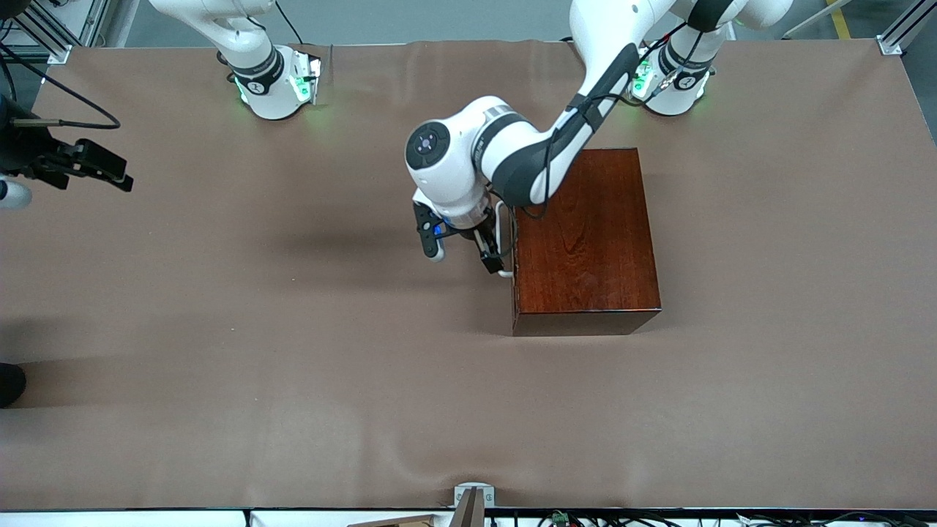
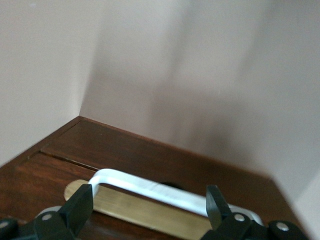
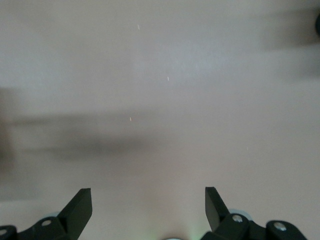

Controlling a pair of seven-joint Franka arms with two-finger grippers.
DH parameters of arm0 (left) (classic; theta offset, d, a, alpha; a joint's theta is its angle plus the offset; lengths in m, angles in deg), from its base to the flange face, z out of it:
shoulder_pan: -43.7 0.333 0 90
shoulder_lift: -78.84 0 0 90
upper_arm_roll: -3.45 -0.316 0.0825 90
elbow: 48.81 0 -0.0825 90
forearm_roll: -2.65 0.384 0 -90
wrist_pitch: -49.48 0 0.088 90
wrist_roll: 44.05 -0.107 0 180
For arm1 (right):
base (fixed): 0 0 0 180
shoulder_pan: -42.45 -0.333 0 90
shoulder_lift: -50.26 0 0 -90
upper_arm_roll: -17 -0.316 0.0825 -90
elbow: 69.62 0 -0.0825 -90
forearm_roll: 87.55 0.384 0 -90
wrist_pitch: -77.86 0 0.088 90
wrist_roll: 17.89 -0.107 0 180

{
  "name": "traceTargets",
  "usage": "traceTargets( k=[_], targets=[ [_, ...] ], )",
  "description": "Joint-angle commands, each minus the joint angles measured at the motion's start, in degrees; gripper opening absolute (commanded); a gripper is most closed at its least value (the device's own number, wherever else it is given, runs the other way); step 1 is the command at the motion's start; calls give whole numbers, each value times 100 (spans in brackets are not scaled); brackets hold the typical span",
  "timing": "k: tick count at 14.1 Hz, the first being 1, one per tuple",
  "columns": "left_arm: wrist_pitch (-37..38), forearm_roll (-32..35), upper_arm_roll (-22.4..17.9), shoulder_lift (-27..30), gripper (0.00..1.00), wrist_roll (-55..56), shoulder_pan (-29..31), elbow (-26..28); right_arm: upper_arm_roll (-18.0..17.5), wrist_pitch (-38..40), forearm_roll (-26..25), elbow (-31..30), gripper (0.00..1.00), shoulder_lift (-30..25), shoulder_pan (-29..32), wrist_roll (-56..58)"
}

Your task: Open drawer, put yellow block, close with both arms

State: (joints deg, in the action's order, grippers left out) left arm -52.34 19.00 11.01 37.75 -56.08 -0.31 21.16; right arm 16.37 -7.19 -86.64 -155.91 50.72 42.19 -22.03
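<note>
Drawer (image 1: 514,249) shut in box (image 1: 585,234) | white handle (image 2: 150,189) runs lengthwise between my left gripper's (image 2: 150,205) spread fingers, ungripped | right gripper (image 3: 148,205) spread wide, waiting over bare table (image 1: 219,329)

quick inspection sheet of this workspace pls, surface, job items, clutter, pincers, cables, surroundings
surface: brown cloth-covered table, slightly wrinkled.
job's things: glossy dark mahogany box with its drawer shut; white loop handle on a brass plate; yellow block not seen.
clutter: nothing seen.
pincers: left pincer open, fingers either side of the handle, not closed on it; right pincer open over bare cloth at the right arm's end, waiting.
cables: black cable along the left arm.
surroundings: grey floor, aluminium frame posts at the table corners.
</note>
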Motion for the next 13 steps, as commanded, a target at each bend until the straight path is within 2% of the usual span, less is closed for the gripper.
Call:
traceTargets(
  k=[1,3,6,9,13],
  targets=[
    [48,-78,9,618,100,1504,23,113,-42,-116,-47,59,100,7,-9,-87],
    [249,-561,-105,1136,100,2638,198,148,-42,-221,-38,59,100,7,-62,-78],
    [1022,-660,-123,1716,100,4248,899,166,-42,-361,-21,59,100,15,-123,-87],
    [1375,-739,-88,2209,100,4349,1726,201,-42,-591,-73,59,100,24,-264,-70],
    [1857,-1159,-61,2535,100,4035,2947,227,-42,-521,-82,33,100,15,-264,-69]
  ],
)
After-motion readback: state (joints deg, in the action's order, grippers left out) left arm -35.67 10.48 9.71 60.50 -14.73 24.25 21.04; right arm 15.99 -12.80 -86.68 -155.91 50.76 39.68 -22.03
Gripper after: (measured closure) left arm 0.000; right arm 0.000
